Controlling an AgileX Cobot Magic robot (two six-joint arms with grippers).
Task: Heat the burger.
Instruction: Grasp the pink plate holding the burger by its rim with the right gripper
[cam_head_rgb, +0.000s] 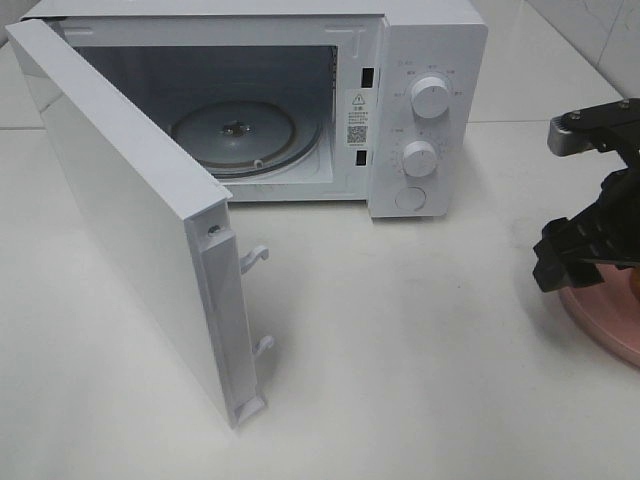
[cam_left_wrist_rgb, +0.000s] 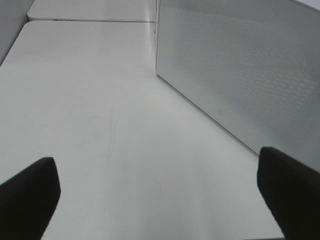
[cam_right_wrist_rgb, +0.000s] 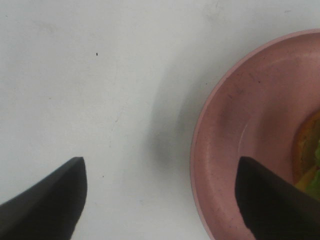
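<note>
Where white surface (cam_head_rgb: 420, 340) spreads, microwave (cam_head_rgb: 300, 90) sits at rear w/ door (cam_head_rgb: 130, 220) swung wide. Pink plate (cam_head_rgb: 610, 325) at rt edge; burger (cam_right_wrist_rgb: 310, 145) on it, mostly out of frame. Rt claw (cam_right_wrist_rgb: 160, 200) released, jaws straddling plate rim. L claw (cam_left_wrist_rgb: 160, 195) released, above surface beside microwave.

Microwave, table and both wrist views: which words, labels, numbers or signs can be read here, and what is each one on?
No text can be read in full.
On the sticker on the microwave front, beside the cavity: a warning triangle and a QR code show, but the print is too small to read.
Around the upper knob and lower knob: the markings are too small and faint to read.
Wrist views: no text.
</note>
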